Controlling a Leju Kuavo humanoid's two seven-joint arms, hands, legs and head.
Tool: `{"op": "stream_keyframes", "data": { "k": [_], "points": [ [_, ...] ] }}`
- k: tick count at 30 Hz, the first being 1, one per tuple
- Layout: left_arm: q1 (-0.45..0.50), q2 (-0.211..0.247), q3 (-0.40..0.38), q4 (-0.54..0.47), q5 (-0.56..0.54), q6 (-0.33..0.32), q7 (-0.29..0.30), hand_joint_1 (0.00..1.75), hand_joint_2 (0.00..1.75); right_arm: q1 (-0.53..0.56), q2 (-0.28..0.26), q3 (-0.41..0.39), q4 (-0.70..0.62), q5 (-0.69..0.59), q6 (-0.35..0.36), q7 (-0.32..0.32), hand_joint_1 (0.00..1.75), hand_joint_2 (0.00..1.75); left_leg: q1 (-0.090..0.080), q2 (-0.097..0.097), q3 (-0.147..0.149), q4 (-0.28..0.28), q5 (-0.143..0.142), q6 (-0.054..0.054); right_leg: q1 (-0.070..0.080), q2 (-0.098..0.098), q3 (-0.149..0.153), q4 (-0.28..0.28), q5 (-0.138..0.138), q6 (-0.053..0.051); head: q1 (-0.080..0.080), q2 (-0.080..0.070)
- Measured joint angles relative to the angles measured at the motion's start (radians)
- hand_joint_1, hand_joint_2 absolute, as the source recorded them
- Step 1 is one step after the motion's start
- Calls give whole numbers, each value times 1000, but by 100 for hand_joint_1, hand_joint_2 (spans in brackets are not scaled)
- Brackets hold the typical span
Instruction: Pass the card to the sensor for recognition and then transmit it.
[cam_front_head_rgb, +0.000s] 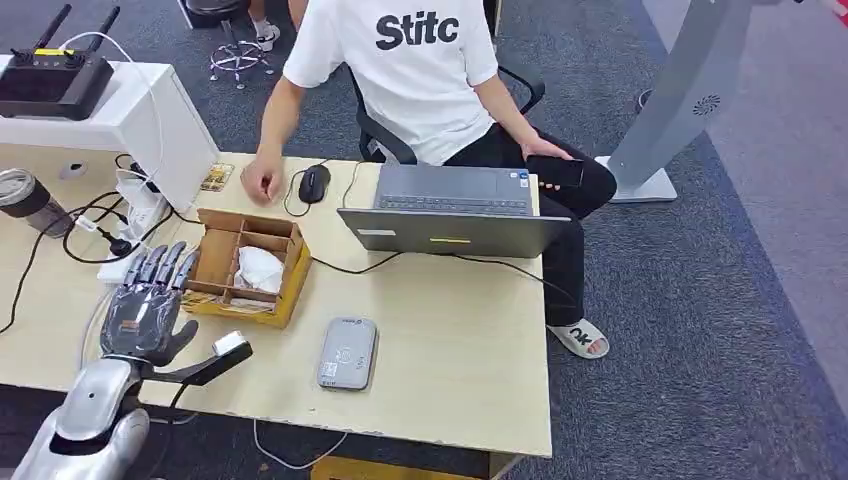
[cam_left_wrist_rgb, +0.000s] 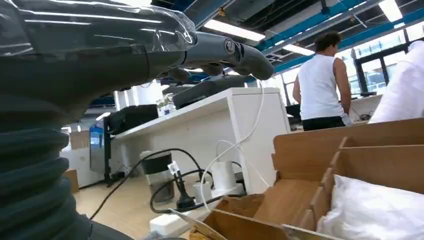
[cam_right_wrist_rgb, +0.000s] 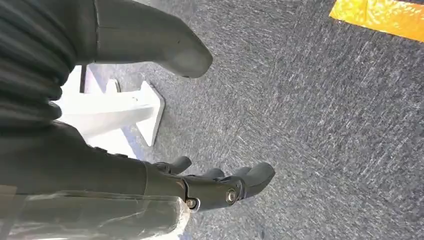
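A small card (cam_front_head_rgb: 216, 177), seemingly gold-brown patterned though too distant to be sure, lies on the bench (cam_front_head_rgb: 460, 320) beside a person's hand (cam_front_head_rgb: 262, 183). The left hand (cam_front_head_rgb: 148, 300), fingers spread, empty, hovers beside a cardboard box (cam_front_head_rgb: 250, 266). The right hand (cam_right_wrist_rgb: 220, 182) hangs empty, fingers loosely apart. A grey sensor (cam_front_head_rgb: 347, 353) lies nearby.

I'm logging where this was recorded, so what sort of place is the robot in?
Most likely an open-plan office or lab. A person on a swivel chair works at a wooden desk with a laptop and mouse, on grey carpet; the left wrist view shows strip lights and exposed ceiling beams.
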Motion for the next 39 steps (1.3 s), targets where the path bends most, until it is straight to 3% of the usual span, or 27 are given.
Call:
{"op": "stream_keyframes", "data": {
  "k": [12,22,28,31,34,39],
  "points": [
    [-35,-66,-72,32,15,4,-26,0,175,-2,-3,8,3,0,0,2,0,175,0,0,0,0,0,0,0,0,0,0,0,0,0,0],
    [-40,-81,-93,39,27,-2,-28,0,175,-2,-3,15,5,0,0,8,0,175,0,0,0,0,0,0,0,0,0,0,0,0,0,0],
    [-40,-75,-94,39,58,-38,-18,31,175,-2,-5,15,5,0,0,11,0,175,0,0,0,0,0,0,0,0,0,0,0,0,0,0],
    [-39,-62,-94,40,76,-70,-11,31,175,-2,-5,15,5,0,0,11,0,175,0,0,0,0,0,0,0,0,0,0,0,0,0,0],
    [-39,-52,-94,44,82,-84,-10,54,175,-2,-5,15,5,0,0,9,0,175,0,0,0,0,0,0,0,0,0,0,0,0,0,0],
    [-38,-37,-94,49,93,-110,0,52,175,-1,-5,15,5,0,0,8,0,175,0,0,0,0,0,0,0,0,0,0,0,0,0,0]
  ]
}}
